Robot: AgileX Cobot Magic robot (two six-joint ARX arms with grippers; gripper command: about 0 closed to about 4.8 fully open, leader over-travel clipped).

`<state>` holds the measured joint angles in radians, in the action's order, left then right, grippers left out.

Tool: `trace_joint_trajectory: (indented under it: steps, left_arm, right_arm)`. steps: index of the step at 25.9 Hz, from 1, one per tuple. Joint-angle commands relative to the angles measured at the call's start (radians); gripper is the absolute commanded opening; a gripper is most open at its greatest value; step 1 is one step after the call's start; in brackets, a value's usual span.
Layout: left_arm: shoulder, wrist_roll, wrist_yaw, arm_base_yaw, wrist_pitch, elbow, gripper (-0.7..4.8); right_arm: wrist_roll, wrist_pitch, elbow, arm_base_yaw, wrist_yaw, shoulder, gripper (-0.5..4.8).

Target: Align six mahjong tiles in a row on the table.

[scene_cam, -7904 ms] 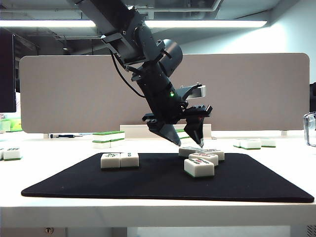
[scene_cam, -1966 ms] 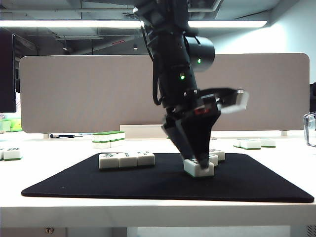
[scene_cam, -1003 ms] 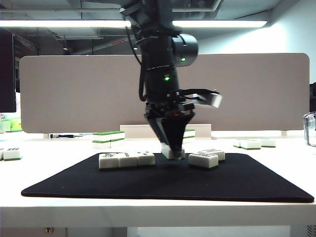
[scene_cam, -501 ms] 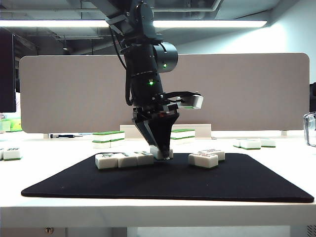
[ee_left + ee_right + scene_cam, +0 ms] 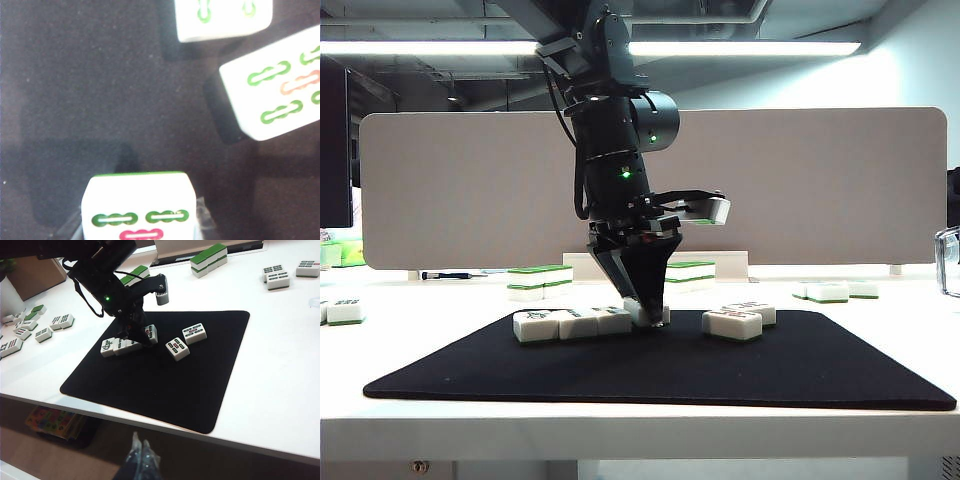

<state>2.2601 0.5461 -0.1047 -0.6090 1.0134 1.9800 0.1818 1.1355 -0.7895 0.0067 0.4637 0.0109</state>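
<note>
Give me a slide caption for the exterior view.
Left claw sets a fourth mahjong tile beside the three-tile row on the black mat.

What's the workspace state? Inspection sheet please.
Surface: white table with a black mat on it.
Job's things: three-tile row on the mat; fourth tile in the left claw at the row's end; two loose tiles apart.
Clutter: spare tiles off the mat.
Grippers: left claw shut on fourth tile; right claw shut, off the table edge.
Cables: black cable along the left arm.
Surroundings: grey divider panel behind.
</note>
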Motion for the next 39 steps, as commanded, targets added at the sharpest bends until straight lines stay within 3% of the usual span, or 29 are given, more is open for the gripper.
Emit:
trace_joint_trajectory:
  steps: [1, 7, 10, 16, 20, 22, 27, 32, 37, 39]
  left_arm:
    - [-0.003, 0.003, 0.002, 0.014, 0.006, 0.003, 1.87]
    - [-0.003, 0.002, -0.013, 0.023, 0.023, 0.003, 1.90]
    - [-0.003, 0.002, -0.012, 0.023, 0.022, 0.003, 2.93]
    - [-0.023, -0.010, -0.017, 0.011, 0.010, 0.005, 2.92]
    - [-0.032, -0.230, -0.152, -0.024, -0.080, 0.004, 2.92]
    - [-0.032, -0.316, -0.162, -0.057, -0.114, 0.004, 2.92]
    - [-0.003, -0.319, -0.161, -0.109, -0.133, 0.003, 2.92]
    - [0.024, -0.319, -0.070, -0.116, -0.135, 0.003, 2.92]
    - [0.024, -0.319, -0.071, -0.120, -0.137, 0.003, 2.90]
    - [0.024, -0.319, -0.072, -0.121, -0.154, 0.003, 2.66]
  right_arm:
    - [-0.003, -0.010, -0.003, 0.001, -0.002, -0.011, -0.01]
    - [-0.003, -0.010, -0.003, 0.001, -0.002, -0.011, -0.01]
    - [-0.003, -0.010, -0.003, 0.001, -0.002, -0.011, -0.01]
    - [-0.003, -0.010, -0.003, 0.001, -0.002, -0.011, -0.01]
    - [-0.003, -0.010, -0.003, 0.001, -0.002, -0.011, -0.01]
    - [-0.003, -0.010, -0.003, 0.001, -0.002, -0.011, -0.01]
    - [-0.003, -0.010, -0.003, 0.001, -0.002, -0.011, -0.01]
    - [-0.003, -0.010, -0.003, 0.001, -0.002, -0.011, -0.01]
    - [-0.003, -0.010, -0.003, 0.001, -0.004, -0.011, -0.01]
    - [-0.003, -0.010, -0.003, 0.001, -0.029, -0.011, -0.01]
